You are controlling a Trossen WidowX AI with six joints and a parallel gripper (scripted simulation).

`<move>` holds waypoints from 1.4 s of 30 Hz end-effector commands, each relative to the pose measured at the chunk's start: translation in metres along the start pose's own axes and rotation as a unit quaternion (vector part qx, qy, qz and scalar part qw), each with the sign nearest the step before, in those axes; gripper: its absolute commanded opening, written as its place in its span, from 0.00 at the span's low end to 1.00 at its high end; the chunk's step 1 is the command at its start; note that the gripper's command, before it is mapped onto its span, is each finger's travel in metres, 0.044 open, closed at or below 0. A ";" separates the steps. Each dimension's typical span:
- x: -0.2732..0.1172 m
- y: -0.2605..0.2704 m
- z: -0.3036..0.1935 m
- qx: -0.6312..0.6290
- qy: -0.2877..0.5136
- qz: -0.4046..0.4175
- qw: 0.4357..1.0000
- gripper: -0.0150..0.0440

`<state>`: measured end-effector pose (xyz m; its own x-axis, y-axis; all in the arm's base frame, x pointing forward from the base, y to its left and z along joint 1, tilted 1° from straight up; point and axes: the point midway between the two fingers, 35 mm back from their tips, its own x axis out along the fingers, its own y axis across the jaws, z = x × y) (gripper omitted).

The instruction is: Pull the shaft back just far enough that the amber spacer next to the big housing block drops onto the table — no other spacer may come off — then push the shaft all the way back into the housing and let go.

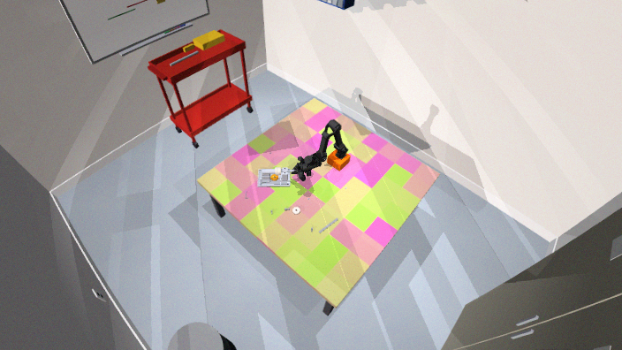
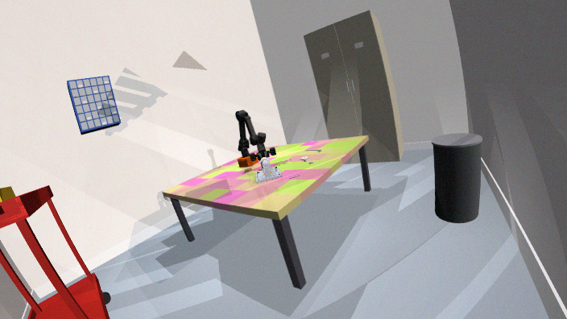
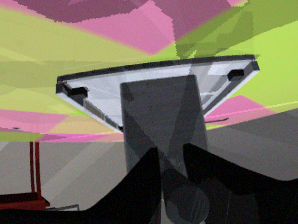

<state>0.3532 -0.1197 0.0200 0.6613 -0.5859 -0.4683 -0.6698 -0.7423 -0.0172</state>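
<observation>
My gripper (image 1: pixel 295 171) (image 3: pixel 170 153) is shut on the shaft, whose round end (image 3: pixel 187 204) shows low between the dark fingers in the wrist view. The shaft (image 1: pixel 290 171) runs level from the fingers toward the pale fixture. The fixture's base plate (image 1: pixel 261 184) (image 3: pixel 100 74) lies on the table. A pale upright housing part (image 2: pixel 265 163) stands on it. An amber piece (image 1: pixel 272 177) shows over the plate in the top view; whether it lies loose or sits on the shaft is too small to tell. A grey upright block (image 3: pixel 162 115) hides the other spacers in the wrist view.
A white disc (image 1: pixel 296 209), a grey bar (image 1: pixel 329 225) and several small grey parts lie on the patchwork table (image 1: pixel 327 256). The orange arm base (image 1: pixel 338 160) stands behind the gripper. A red cart (image 1: pixel 212 110) stands off the table.
</observation>
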 end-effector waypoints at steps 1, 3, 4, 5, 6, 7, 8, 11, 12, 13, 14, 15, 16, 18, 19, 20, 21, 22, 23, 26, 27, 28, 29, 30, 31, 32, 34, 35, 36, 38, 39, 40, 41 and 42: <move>0.002 0.000 -0.002 -0.001 0.001 0.000 1.000 0.25; 0.003 0.000 -0.002 -0.001 0.001 0.000 1.000 0.25; 0.003 0.000 -0.003 -0.001 0.001 0.000 1.000 0.25; 0.003 0.000 -0.003 -0.001 0.001 0.000 1.000 0.25; 0.003 0.000 -0.003 -0.001 0.001 0.000 1.000 0.25; 0.004 0.000 -0.003 -0.001 0.001 0.000 1.000 0.25; 0.004 0.000 -0.003 -0.001 0.001 0.000 1.000 0.25; 0.005 0.000 -0.004 -0.001 0.001 0.000 1.000 0.25; 0.005 0.000 -0.004 -0.001 0.001 0.000 1.000 0.25; 0.005 0.000 -0.004 -0.001 0.001 0.000 1.000 0.25; 0.006 0.000 -0.004 -0.001 0.001 0.000 1.000 0.25; 0.006 0.000 -0.004 -0.001 0.001 0.000 1.000 0.25; 0.006 0.000 -0.005 -0.001 0.001 0.000 1.000 0.25; 0.007 0.000 -0.005 -0.001 0.001 0.000 1.000 0.25; 0.007 0.000 -0.005 -0.001 0.001 0.000 1.000 0.25; 0.007 0.000 -0.005 -0.001 0.001 0.000 1.000 0.25; 0.007 0.000 -0.005 -0.001 0.001 0.000 1.000 0.25; 0.008 0.000 -0.005 -0.001 0.001 0.000 1.000 0.25; 0.008 0.000 -0.006 -0.001 0.001 0.000 1.000 0.25; 0.009 0.000 -0.006 -0.001 0.001 0.000 1.000 0.25; 0.009 0.000 -0.006 -0.001 0.001 0.000 1.000 0.25; 0.009 0.000 -0.006 -0.001 0.001 0.000 1.000 0.25; 0.010 0.000 -0.007 -0.001 0.001 0.000 1.000 0.25; 0.010 0.000 -0.007 -0.001 0.001 0.000 1.000 0.25; 0.010 0.000 -0.007 -0.001 0.001 0.000 1.000 0.25; 0.010 0.000 -0.007 -0.001 0.001 0.000 1.000 0.25; 0.011 0.000 -0.007 -0.001 0.001 0.000 1.000 0.25; 0.011 0.000 -0.008 -0.001 0.001 0.000 1.000 0.25; 0.011 0.000 -0.008 -0.001 0.001 0.000 1.000 0.25; 0.012 0.000 -0.008 -0.001 0.001 0.000 1.000 0.25; 0.012 0.000 -0.008 -0.001 0.001 0.000 1.000 0.25; 0.013 0.000 -0.008 -0.001 0.001 0.000 1.000 0.25; 0.013 0.000 -0.009 -0.001 0.001 0.000 1.000 0.25; 0.013 0.000 -0.009 -0.001 0.001 0.000 1.000 0.25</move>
<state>0.3629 -0.1285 0.0208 0.6615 -0.5864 -0.4675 -0.6701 -0.7421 -0.0172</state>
